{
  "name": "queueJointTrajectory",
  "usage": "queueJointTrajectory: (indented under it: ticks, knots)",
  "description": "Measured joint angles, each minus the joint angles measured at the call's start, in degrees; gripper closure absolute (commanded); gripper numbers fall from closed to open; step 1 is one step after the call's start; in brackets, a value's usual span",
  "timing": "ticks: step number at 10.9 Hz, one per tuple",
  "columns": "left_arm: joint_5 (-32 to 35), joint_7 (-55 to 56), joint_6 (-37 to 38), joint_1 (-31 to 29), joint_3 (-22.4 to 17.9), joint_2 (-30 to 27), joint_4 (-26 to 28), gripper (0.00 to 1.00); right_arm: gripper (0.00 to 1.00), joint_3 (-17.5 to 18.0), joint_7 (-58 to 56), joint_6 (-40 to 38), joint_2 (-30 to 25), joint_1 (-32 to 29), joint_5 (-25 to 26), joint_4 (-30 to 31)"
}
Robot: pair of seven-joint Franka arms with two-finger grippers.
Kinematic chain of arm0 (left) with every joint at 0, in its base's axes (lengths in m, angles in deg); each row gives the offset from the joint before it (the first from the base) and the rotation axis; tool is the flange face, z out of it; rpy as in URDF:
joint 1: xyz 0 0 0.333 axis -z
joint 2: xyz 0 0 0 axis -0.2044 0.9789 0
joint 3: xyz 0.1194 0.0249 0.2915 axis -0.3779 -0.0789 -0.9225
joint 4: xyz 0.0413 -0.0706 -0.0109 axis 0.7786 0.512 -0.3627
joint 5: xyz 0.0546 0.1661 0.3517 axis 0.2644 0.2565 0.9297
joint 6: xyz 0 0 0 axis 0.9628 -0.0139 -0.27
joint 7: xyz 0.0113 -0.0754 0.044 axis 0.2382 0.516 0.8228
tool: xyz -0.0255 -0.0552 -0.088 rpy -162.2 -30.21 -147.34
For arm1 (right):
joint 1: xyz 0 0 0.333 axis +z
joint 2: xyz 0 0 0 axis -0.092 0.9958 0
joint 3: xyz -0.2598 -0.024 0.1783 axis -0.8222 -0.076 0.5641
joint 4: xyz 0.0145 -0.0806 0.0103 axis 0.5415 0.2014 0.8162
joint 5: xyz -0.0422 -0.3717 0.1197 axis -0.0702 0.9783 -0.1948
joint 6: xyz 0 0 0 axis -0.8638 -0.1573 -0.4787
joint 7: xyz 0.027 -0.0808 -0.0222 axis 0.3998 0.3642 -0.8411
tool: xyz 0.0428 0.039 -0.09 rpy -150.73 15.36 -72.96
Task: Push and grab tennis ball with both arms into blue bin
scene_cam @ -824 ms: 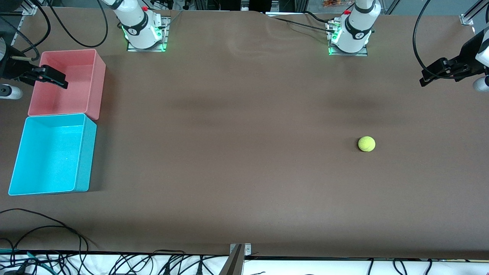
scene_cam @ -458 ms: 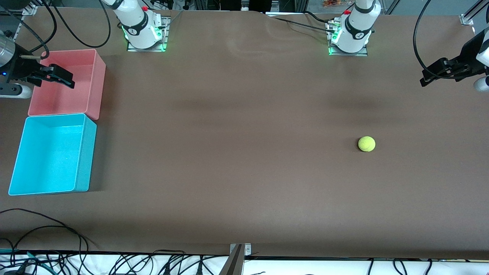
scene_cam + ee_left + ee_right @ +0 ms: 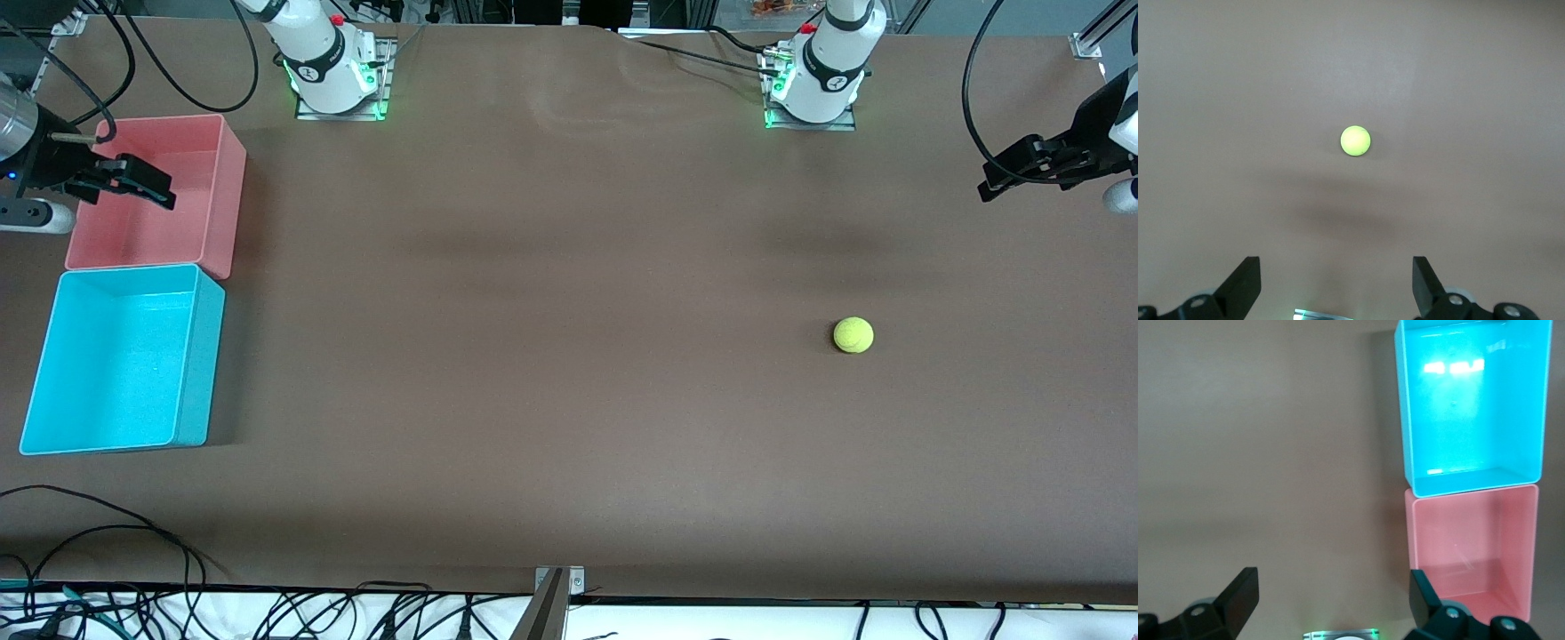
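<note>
Tennis ball (image 3: 853,335) sits alone on the brown desk (image 3: 551,373) toward my left arm's end, well apart from the blue bin (image 3: 200,373), which stands at my right arm's end touching the pink bin (image 3: 227,200) and nearer the front camera than it. My left pincer (image 3: 1009,173) hangs spread wide and empty high over the open desk. My right pincer (image 3: 138,185) is just as wide apart, empty, high over the desk beside the pink bin.
</note>
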Motion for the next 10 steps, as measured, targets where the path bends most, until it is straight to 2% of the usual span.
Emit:
queueJointTrajectory:
  ticks: [10]
  knots:
    - [0.00, 0.00, 0.00, -0.01, 0.00, 0.01, 0.00, 0.00, 0.00, 0.42, 0.21, 0.72, 1.32, 0.23, -0.12, -1.74]
